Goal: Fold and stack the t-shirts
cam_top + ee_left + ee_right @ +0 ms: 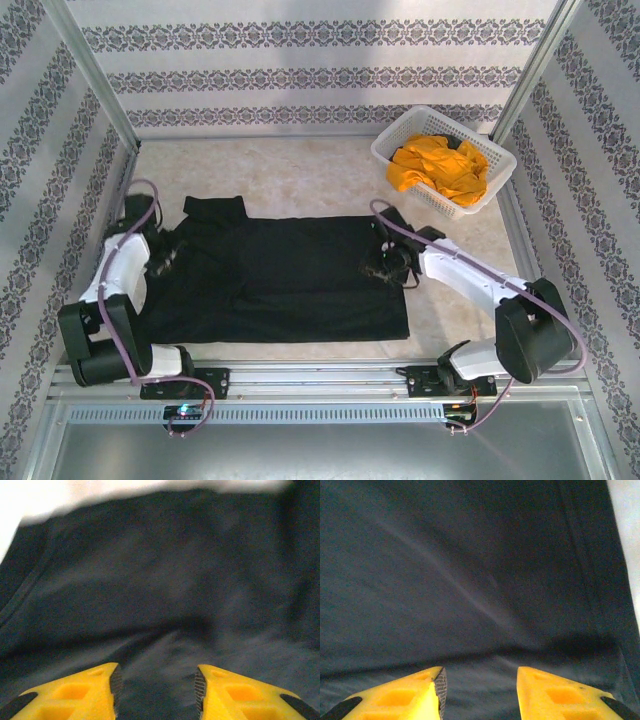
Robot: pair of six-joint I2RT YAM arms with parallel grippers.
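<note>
The black t-shirt point(285, 275) lies spread flat across the middle of the table, one sleeve point(215, 207) sticking out at its far left. My left gripper point(165, 255) sits over the shirt's left part. In the left wrist view that gripper point(157, 682) is open, its yellow fingers point(90, 692) apart just above the black cloth point(165, 580), holding nothing. My right gripper point(385, 265) is over the shirt's right edge. It point(480, 680) is open too, with creased black cloth point(470, 570) below it. The orange-yellow t-shirt point(440, 165) lies crumpled in the basket.
The white lattice basket point(400, 140) stands at the back right of the table. Patterned walls and metal posts point(95, 75) close in the sides and back. A metal rail point(320, 375) runs along the near edge by the arm bases. Bare beige tabletop point(300, 170) lies behind the shirt.
</note>
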